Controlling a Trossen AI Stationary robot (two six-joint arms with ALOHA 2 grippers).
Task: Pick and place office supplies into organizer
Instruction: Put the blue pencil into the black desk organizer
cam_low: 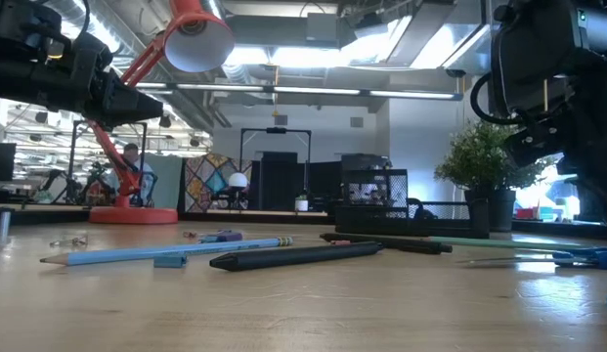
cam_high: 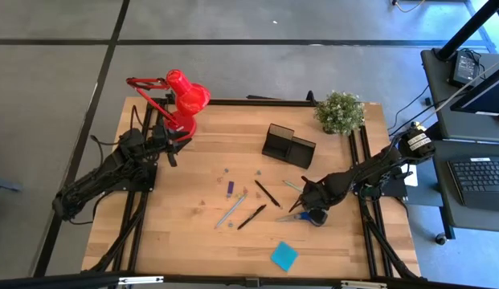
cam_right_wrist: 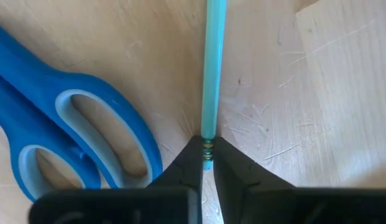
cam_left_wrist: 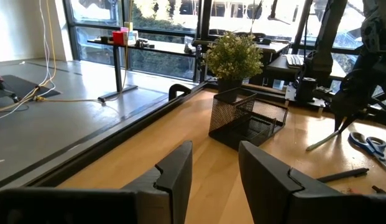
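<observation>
My right gripper point(cam_right_wrist: 207, 142) points down at the table's right side point(cam_high: 306, 196) and is shut on a light-blue pencil point(cam_right_wrist: 212, 68). Blue-handled scissors point(cam_right_wrist: 74, 137) lie right beside it point(cam_high: 311, 215). The black mesh organizer point(cam_high: 288, 145) stands toward the far edge point(cam_left_wrist: 245, 118). On the wood lie two black pens point(cam_high: 267, 193) point(cam_high: 251, 217), another pale pencil point(cam_high: 231, 210), a purple marker point(cam_high: 230, 187) and a teal sticky-note pad point(cam_high: 284, 256). My left gripper point(cam_left_wrist: 214, 152) point(cam_high: 172, 151) waits open and level at the far left, near the lamp. My right gripper pinches the light-blue pencil between its two fingers at the banded metal collar point(cam_right_wrist: 207, 149) at one end. The fingers come from above, pointing down, and lie across the pencil. The rest of the pencil stretches away along the tabletop.
A red desk lamp point(cam_high: 185, 95) stands at the far left corner and a potted green plant point(cam_high: 341, 111) at the far right. Small bits point(cam_high: 225, 171) are scattered mid-table. Bare wood point(cam_high: 177, 233) lies at the near left.
</observation>
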